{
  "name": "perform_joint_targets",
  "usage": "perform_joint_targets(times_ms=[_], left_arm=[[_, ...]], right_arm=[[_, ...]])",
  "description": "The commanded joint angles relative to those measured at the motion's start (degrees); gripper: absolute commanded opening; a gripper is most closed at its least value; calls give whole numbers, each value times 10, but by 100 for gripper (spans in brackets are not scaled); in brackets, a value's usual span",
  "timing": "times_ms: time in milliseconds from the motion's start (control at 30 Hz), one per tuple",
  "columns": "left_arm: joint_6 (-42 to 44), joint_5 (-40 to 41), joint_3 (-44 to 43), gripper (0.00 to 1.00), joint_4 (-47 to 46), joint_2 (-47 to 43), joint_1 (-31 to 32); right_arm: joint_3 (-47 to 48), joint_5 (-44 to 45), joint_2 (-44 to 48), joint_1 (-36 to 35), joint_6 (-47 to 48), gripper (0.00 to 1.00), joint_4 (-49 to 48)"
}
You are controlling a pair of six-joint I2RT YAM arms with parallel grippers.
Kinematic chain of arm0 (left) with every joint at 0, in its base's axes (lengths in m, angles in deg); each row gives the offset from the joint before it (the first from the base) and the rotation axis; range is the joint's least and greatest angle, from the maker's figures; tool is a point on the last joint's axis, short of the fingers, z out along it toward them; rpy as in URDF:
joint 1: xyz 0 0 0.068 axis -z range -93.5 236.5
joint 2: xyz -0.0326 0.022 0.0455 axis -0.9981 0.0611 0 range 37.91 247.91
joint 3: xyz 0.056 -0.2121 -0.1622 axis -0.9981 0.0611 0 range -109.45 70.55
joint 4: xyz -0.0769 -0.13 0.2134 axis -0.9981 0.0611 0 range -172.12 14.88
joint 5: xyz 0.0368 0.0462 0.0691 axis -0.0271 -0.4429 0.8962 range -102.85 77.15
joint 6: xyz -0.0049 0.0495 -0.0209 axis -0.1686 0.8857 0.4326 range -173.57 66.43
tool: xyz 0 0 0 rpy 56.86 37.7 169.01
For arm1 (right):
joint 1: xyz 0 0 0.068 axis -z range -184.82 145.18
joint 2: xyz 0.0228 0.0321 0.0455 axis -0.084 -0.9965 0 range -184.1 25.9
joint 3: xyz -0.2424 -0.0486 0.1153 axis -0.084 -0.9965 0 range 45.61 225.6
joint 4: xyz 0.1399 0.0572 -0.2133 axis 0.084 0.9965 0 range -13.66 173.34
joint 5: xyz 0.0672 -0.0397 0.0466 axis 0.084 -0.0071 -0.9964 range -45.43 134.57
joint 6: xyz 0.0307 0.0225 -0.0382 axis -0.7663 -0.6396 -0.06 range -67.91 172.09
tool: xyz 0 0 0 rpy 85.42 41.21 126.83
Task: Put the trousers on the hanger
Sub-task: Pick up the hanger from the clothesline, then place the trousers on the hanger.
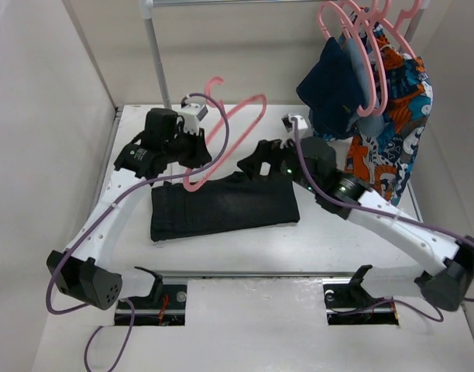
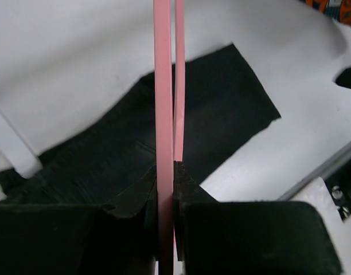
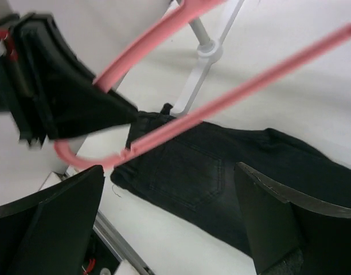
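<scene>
- White-walled table [image 1: 338, 232], seen from above: black trousers [image 1: 221, 205] lie folded flat at its middle, both arms reaching over them.
- Just beyond the trousers' far left edge, the left gripper [image 2: 166, 172] has its jaws clamped on the pink hanger [image 2: 162, 86], which is held off the cloth with its frame slanting away past the trousers' far side.
- Above the trousers' far right corner, the right gripper [image 3: 170, 172] hangs with jaws wide apart and nothing in them. Its camera shows cloth and hanger bar in the gap.
- Well beyond the trousers' right end, other clothes [image 1: 361, 101] hang on a rail [image 1: 156, 46].
- Handling, as a judgement: the trousers look soft, limp and matte, so they should sag and slide layer on layer. A deep pinch through all layers at the right end, nearest the free gripper, seems the best hold.
- The hanger looks light, stiff and slick. It may twist in the clamp once the cloth's weight drapes over its bar.
</scene>
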Motion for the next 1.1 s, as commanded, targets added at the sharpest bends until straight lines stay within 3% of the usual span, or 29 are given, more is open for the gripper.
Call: perform_joint_targets(times_ms=[0,267,433,733,833,1067], left_arm=[[-46,-54,21,0,-60,-30,2],[-81,-65,52,0,-60,-57,2],[-87,-65,98,0,-71,-77,2],[-87,11,158,0,-71,-109,2],[-87,4,190,0,-82,-125,14],[-87,-22,209,0,-87,-145,26]], right_arm=[[21,-29,-74,-6,-88,99,-71],[5,-33,-145,6,-210,99,-71],[-25,-46,-145,6,-224,99,-171],[-86,-7,-38,1,-198,94,-171],[-86,4,-24,0,-203,96,-171],[31,-67,-165,-11,-220,96,-171]])
